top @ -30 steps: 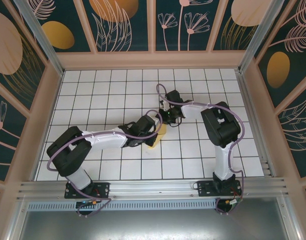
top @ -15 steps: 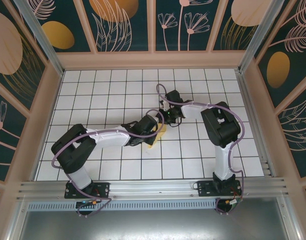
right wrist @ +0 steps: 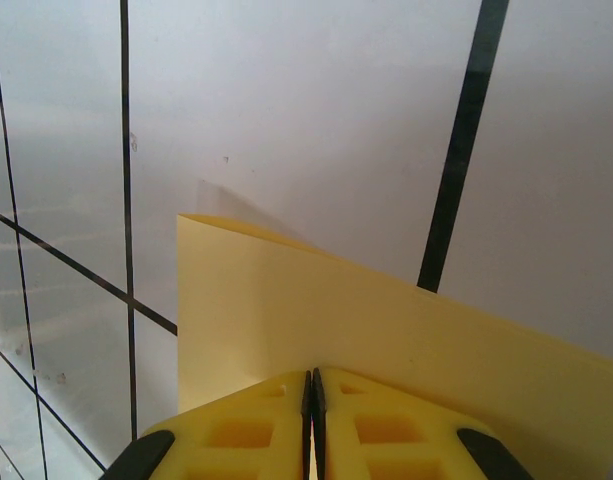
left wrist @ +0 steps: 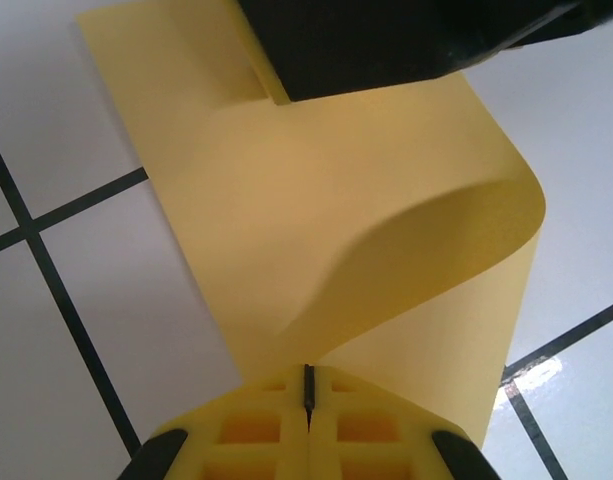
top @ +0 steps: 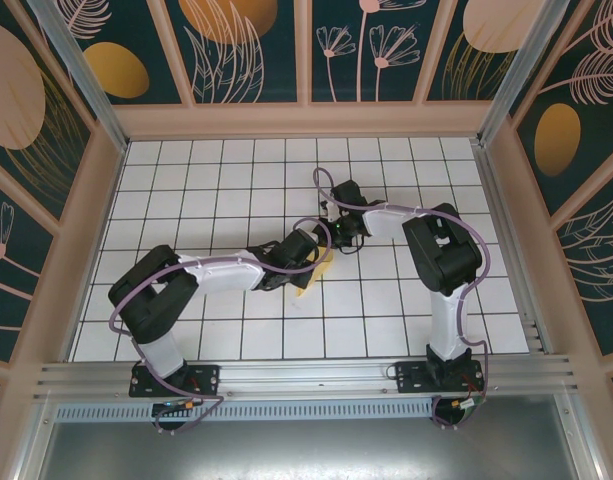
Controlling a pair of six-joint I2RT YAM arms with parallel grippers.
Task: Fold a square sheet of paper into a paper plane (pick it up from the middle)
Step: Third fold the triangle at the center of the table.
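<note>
My left pincer (left wrist: 308, 385) is closed tight, its two yellow fingers pressed together with only a thin dark seam between them, and it has hold of the near edge of the sheet of paper (left wrist: 316, 220). From that grip the pale-yellow sheet lies out across the white gridded table (top: 216, 180), with its right side lifted and curled over in a soft roll, so that a shadow falls under the curve. A black housing (left wrist: 406, 40) sits over the far end of the sheet in my left wrist view. My right pincer (right wrist: 312, 385) is still slightly open, its fingers close to another edge of the same sheet, which stands up beyond the fingers as a flat, straight-edged yellow panel above the tiles. Seen from above, both pincers meet near the middle of the table, the yellow paper showing just below and between them, on the tiles in front of my left wrist.
</note>
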